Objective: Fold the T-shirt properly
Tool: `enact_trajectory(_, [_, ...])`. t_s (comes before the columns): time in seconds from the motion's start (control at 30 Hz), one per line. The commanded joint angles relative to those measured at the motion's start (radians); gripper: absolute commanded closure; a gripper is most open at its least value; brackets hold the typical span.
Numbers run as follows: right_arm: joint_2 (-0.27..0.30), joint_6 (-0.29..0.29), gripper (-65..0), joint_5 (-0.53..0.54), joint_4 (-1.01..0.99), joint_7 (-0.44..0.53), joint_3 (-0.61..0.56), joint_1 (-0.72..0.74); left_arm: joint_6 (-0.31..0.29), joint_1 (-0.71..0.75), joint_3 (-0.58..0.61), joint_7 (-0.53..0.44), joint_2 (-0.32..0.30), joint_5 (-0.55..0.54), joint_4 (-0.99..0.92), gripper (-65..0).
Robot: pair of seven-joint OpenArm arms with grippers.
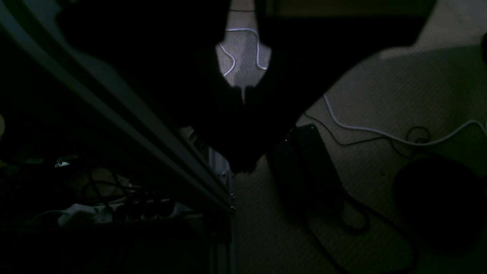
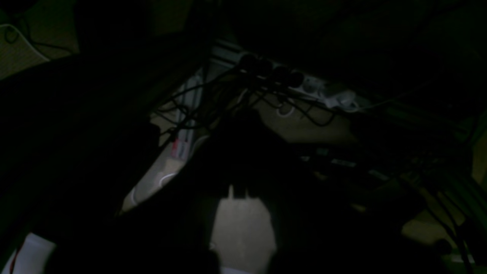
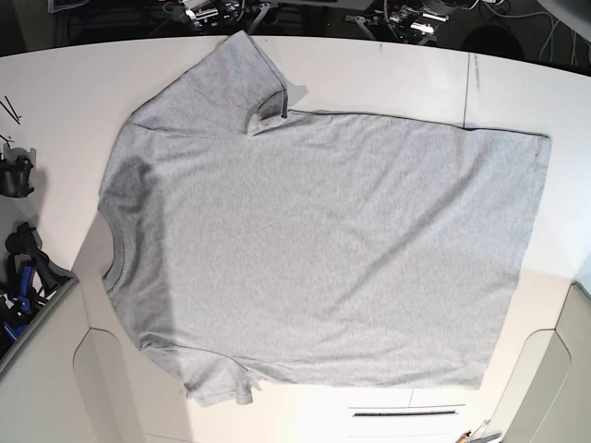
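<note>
The T-shirt (image 3: 323, 249) lies flat on the white table (image 3: 55, 101), plain grey side up. Its neck (image 3: 113, 249) is at the left and its hem (image 3: 526, 258) at the right. One sleeve (image 3: 231, 83) points to the far edge and the other sleeve (image 3: 222, 378) to the near edge. Both grippers show at the top of the base view. My left gripper (image 1: 243, 95) is a dark outline over the floor, with its tips together and empty. My right gripper (image 2: 239, 192) is likewise dark, with its tips together, over the floor below the table.
A frame rail (image 1: 114, 114), a power strip (image 1: 114, 211) and a black box (image 1: 312, 167) with cables show on the carpet. The power strip also shows in the right wrist view (image 2: 304, 82). Dark gear (image 3: 17, 175) sits at the table's left edge.
</note>
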Motion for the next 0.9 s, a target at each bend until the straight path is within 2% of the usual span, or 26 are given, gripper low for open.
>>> enact_trajectory(0.0, [0.003,0.006,0.0,0.004,0.007,0.01,0.003,0.003,-0.007,-0.004,0.002,-0.018,0.002,0.003,0.006,0.0])
enact_trajectory(0.2, [0.01,0.006,0.0,0.004,0.007,0.01,0.003,-0.01,-0.007,0.014,0.002,-0.041,-0.008,0.003,0.007,0.0])
enact_trajectory(0.5, [0.07,0.006,0.0,0.011,0.05,0.026,0.003,-0.081,-0.009,0.1,0.002,-0.112,-0.034,-0.001,0.039,0.0])
enact_trajectory(0.67, [0.114,0.006,0.0,0.03,0.151,0.037,0.003,-0.169,-0.074,0.197,0.002,-0.112,-0.063,-0.058,0.147,0.0])
enact_trajectory(0.87, [0.166,0.006,0.0,0.084,0.32,0.041,0.006,-0.308,-0.12,0.36,0.001,-0.112,-0.11,-0.131,0.337,0.0])
